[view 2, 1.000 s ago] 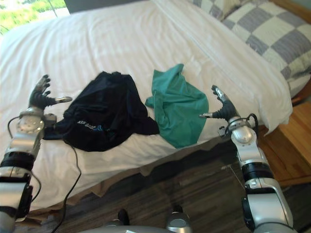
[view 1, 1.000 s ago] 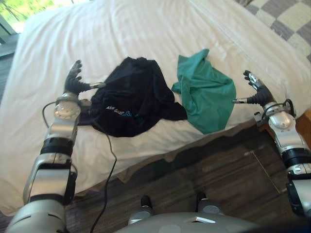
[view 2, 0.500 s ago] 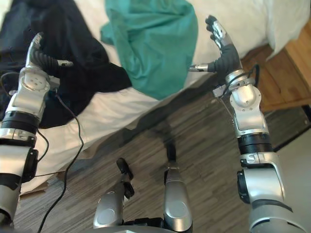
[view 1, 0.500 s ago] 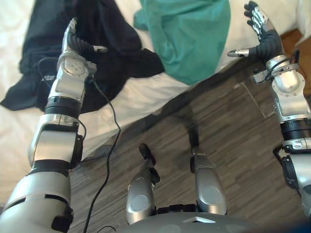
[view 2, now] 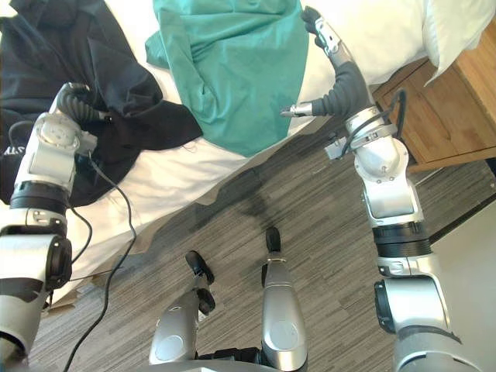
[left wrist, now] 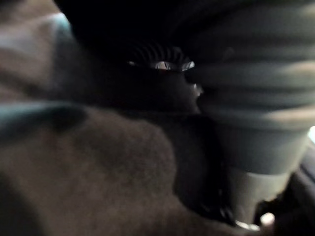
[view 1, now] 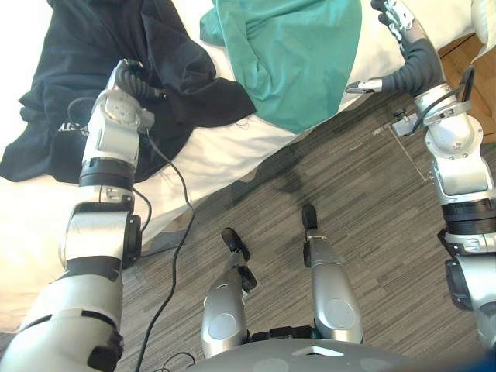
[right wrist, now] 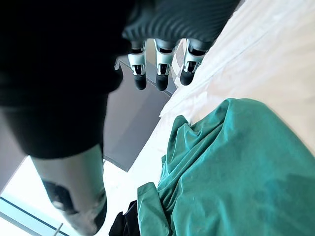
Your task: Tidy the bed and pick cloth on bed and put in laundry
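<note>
Your left hand (view 1: 128, 77) rests on the black shirt (view 1: 93, 46), at ten o'clock on the bed (view 1: 209, 155). Its fingers sink into the folds, so you cannot tell their grip. The shirt's pale lettering is too small to read. Your right hand (view 1: 411, 58), fingers spread wide and empty, hangs at three o'clock of the green cloth (view 1: 294, 54).

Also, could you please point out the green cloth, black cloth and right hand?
green cloth (view 1: 298, 54), left eye view, flat middle.
black cloth (view 1: 85, 62), left eye view, upper folds.
right hand (view 2: 342, 80), right eye view, dark ribbed cover.
</note>
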{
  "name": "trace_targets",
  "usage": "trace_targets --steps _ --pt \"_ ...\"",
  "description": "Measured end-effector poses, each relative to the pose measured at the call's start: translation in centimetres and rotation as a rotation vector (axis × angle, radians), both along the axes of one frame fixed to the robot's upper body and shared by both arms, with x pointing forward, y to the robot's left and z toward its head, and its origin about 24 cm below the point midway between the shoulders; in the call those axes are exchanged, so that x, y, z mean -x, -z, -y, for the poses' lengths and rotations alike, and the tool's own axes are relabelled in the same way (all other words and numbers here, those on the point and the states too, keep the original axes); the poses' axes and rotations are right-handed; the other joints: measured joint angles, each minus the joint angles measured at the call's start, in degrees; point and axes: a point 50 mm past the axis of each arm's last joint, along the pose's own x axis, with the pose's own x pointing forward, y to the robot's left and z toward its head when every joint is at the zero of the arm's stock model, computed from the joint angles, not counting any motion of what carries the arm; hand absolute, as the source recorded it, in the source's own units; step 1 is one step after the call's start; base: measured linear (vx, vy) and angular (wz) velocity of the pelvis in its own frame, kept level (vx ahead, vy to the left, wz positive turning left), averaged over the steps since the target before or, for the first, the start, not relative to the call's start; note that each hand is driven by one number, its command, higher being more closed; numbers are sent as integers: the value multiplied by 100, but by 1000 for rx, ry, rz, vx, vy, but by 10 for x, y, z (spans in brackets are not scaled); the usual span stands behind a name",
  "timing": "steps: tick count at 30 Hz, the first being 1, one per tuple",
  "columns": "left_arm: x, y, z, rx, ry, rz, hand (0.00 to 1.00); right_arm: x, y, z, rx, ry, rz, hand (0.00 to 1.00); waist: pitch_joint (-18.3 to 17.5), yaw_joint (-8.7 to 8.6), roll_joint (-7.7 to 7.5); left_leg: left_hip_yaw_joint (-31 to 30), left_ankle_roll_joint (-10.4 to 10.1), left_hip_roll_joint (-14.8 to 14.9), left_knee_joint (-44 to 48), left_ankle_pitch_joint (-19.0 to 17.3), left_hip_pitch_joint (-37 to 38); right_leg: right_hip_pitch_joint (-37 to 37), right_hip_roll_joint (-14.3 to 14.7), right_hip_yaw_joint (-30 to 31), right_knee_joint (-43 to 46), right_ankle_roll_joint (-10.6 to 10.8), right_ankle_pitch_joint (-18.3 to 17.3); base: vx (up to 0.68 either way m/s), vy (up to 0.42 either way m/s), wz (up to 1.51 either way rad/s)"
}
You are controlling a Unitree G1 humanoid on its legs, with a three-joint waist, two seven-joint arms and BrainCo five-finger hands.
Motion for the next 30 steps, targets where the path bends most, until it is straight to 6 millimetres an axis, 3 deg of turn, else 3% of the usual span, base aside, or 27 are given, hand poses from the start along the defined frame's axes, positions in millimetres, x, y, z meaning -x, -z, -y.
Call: trace_targets --steps 2,5,9,12,15,16,17,18,19,20,21,22,24,27,28,30 --pt "8 23 2 137 58 40 100 -1 -8 3 53 60 20 0 -61 58 104 -151 44 -9 -22 57 4 98 -52 -209 69 10 -89 88 -48 40" --pt "22 55 15 244 174 57 100 -6 -18 16 159 190 34 0 -154 296 209 -422 36 -9 -2 119 -12 162 -120 -482 243 -18 -262 92 -65 47" --pt "41 83 30 265 252 65 100 -21 -25 34 245 329 -11 0 -253 508 342 -721 34 -20 -9 195 -127 188 -161 -755 338 -65 -378 48 -51 41" --pt "59 103 38 245 291 33 100 -33 -18 60 323 461 -117 0 -323 624 484 -1023 73 -64 -88 365 -243 226 -162 -987 339 -92 -430 28 -49 44" --pt "75 125 45 230 325 -38 100 -37 -19 92 369 589 -202 0 -331 789 793 -1240 64 -66 -184 445 -293 266 -168 -1162 317 -94 -432 31 -19 29" --pt "85 136 47 228 352 -89 100 -35 -26 104 375 638 -211 0 -311 835 966 -1283 73 -87 -266 503 -304 267 -179 -1224 309 -94 -433 10 9 22" --pt "99 157 50 224 377 -191 100 -33 -33 113 386 682 -218 0 -270 874 1125 -1345 77 -107 -314 542 -317 267 -195 -1271 302 -93 -433 11 12 27" --pt "123 193 52 227 382 -375 100 -32 -38 121 390 716 -232 0 -213 884 1256 -1372 74 -113 -322 545 -357 255 -211 -1327 300 -87 -437 8 10 18" --pt "130 204 53 230 382 -427 100 -32 -39 124 394 726 -236 0 -209 890 1283 -1377 76 -116 -319 547 -384 237 -217 -1341 301 -82 -441 15 10 23" --pt "175 260 57 280 362 -748 100 -29 -41 136 423 790 -264 0 -173 939 1360 -1401 89 -136 -318 588 -509 131 -250 -1389 327 -86 -455 21 5 18" --pt "194 278 60 293 364 -873 100 -29 -42 140 433 813 -277 0 -115 955 1367 -1417 89 -139 -335 610 -530 110 -255 -1402 334 -87 -457 36 -2 24" --pt "235 308 68 329 364 -1091 100 -26 -44 149 445 856 -291 0 -35 983 1363 -1477 77 -154 -389 662 -583 46 -279 -1445 358 -91 -466 28 -7 24" --pt "285 330 88 398 417 -1301 100 -15 -61 168 463 961 -290 0 -36 1160 1365 -1532 55 -225 -430 763 -716 -98 -378 -1505 456 -109 -492 19 7 27" --pt "323 338 103 440 511 -1444 100 -11 -64 183 495 1057 -357 0 -45 1266 1379 -1618 46 -341 -433 813 -730 -65 -508 -1587 462 -166 -567 -35 32 22" --pt "330 339 106 447 528 -1466 100 -11 -64 184 500 1064 -363 100 -59 1264 1398 -1664 35 -356 -433 800 -762 -69 -531 -1615 460 -185 -582 -49 42 22" --pt "342 341 116 453 584 -1513 100 -6 -68 189 507 1091 -368 100 -138 1288 1504 -1696 -6 -386 -435 659 -935 -188 -573 -1662 420 -168 -518 -43 52 12"
